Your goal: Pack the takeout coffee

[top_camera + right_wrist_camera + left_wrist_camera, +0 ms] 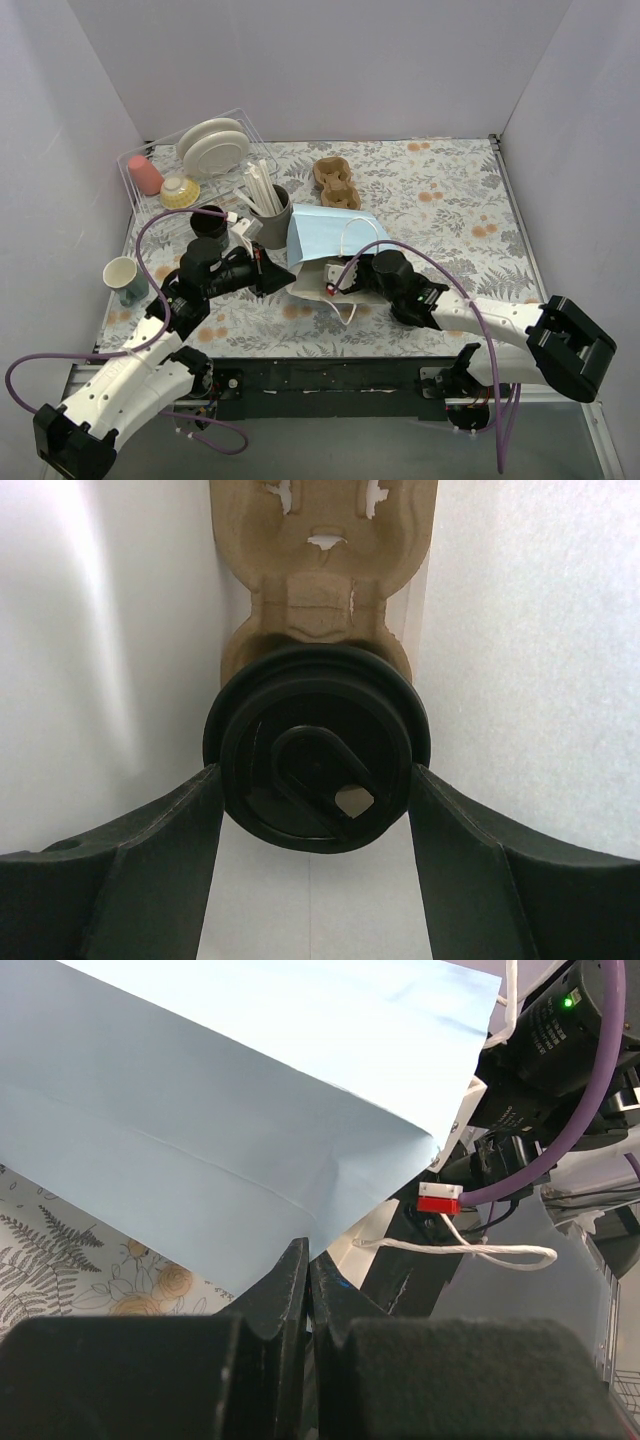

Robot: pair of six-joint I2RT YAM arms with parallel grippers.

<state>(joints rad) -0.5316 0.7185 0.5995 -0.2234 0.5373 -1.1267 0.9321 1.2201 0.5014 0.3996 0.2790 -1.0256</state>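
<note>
**Coffee is inside the bag, not yet let go**

My right claw (315, 776) reaches into the mouth of the blue paper bag (325, 232), which lies on its side in the middle of the table, its opening towards 6 o'clock. My wrist camera shows the bag's white walls on either side. Between my fingers (170, 830) sits the coffee cup (318, 748), its black lid facing me. I pinch it at the lid's rim, one finger touching at 9 o'clock and the other at 3 o'clock.

Directly behind the cup, running towards 12 o'clock, is a brown pulp carrier (325, 570). The cup looks seated in its near well, though the lid hides the joint, so I can't be sure it is fully down.

My left claw (305, 1260) is at about 8 o'clock of the bag, fingers pressed together. The bag's lower corner comes down right to the tips, so I judge I am pinching that edge to hold the mouth steady. The bag's white cord handle (500, 1255) dangles loose at 3 o'clock in that view.

From above, the lidless black cup (210, 222) stands at 9 o'clock of the bag, outside it and no part of this job.

By my reckoning the main part is done: the coffee is in the bag. What's left is to spread my right fingers, back out without dragging the cup along or tipping it, and then free the bag's edge.
</note>
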